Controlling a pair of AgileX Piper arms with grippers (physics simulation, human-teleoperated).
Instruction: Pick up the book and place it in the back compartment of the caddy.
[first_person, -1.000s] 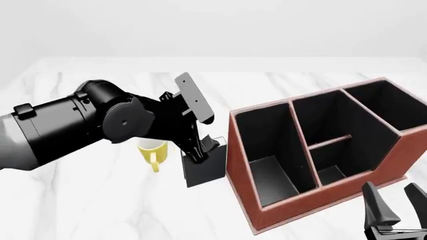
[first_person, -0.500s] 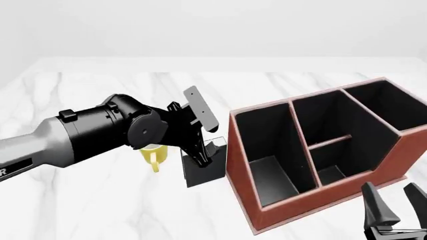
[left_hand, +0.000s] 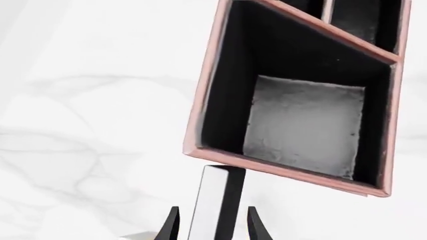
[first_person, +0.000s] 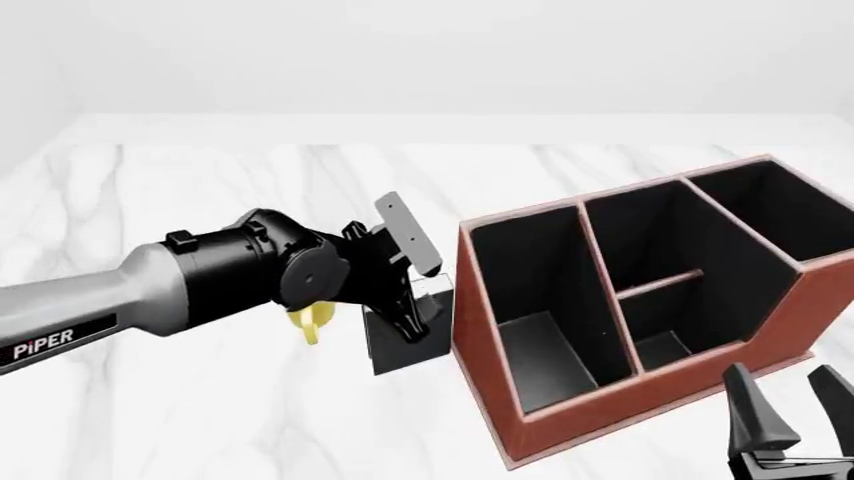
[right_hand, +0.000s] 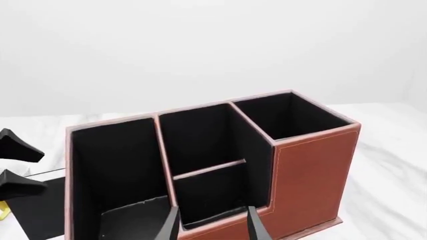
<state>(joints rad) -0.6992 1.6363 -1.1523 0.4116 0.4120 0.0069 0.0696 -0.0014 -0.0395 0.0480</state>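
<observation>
Book, small and black-covered (left_hand: 215, 202), stands between the left fingers (left_hand: 171, 227) in the wrist view, contact unclear; front view shows "PiPER" lettering; right fingers (first_person: 754, 405) spread beside red-brown caddy (first_person: 554, 425).

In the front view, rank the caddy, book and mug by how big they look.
1. Caddy, by far the largest.
2. Book, partly covered by the left gripper.
3. Mug, only a yellow sliver showing behind the arm, so its rank below the book is unsure.
</observation>
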